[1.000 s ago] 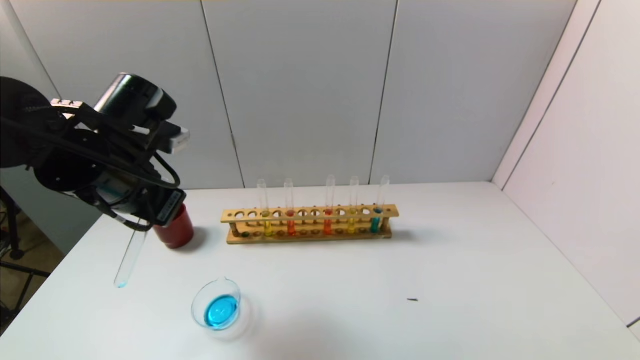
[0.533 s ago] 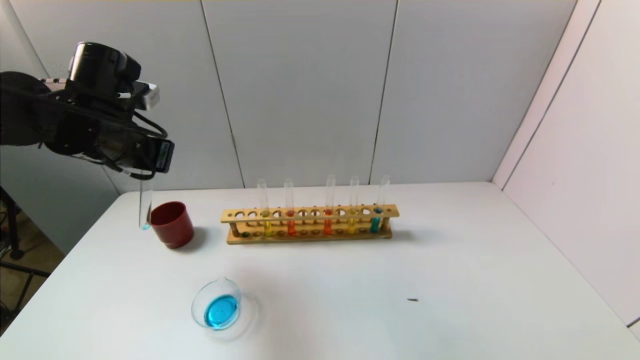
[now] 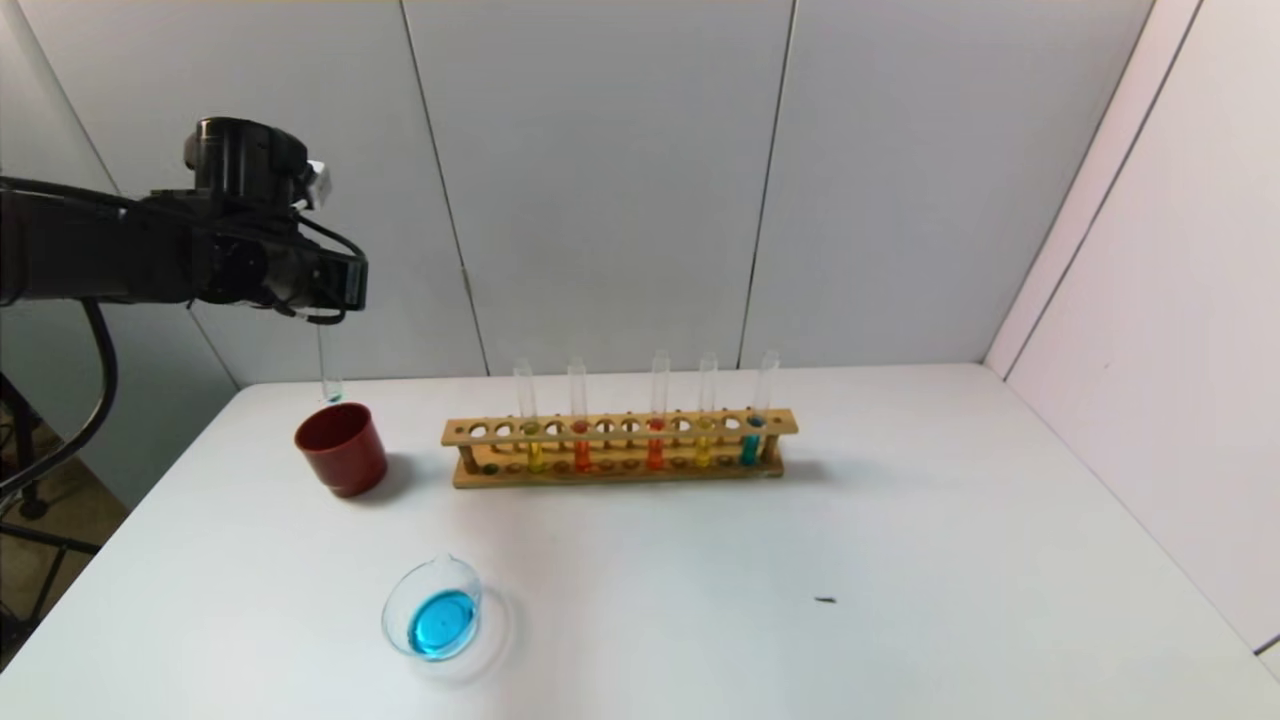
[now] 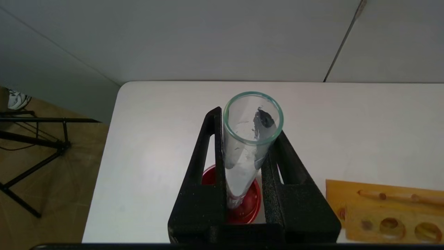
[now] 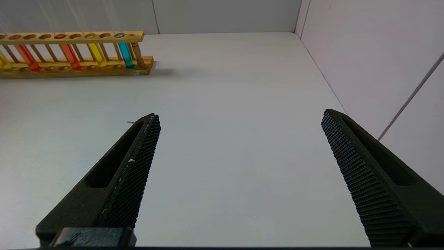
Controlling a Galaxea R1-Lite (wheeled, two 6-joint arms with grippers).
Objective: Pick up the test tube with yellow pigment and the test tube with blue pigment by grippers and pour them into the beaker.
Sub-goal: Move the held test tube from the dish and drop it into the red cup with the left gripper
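Nearly empty blue-pigment tube (image 3: 327,372) hangs upright; beaker (image 3: 433,620) holds blue liquid.

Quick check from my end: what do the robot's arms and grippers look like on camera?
Left gripper: black arm and wrist block, looping black cables, small white block on top, black wedge fingers. Right gripper: two long black tapered fingers with slotted sides and dotted, textured inner pads.

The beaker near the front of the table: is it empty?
No, the beaker holds a pool of bright blue liquid at its bottom, plain in the head view.
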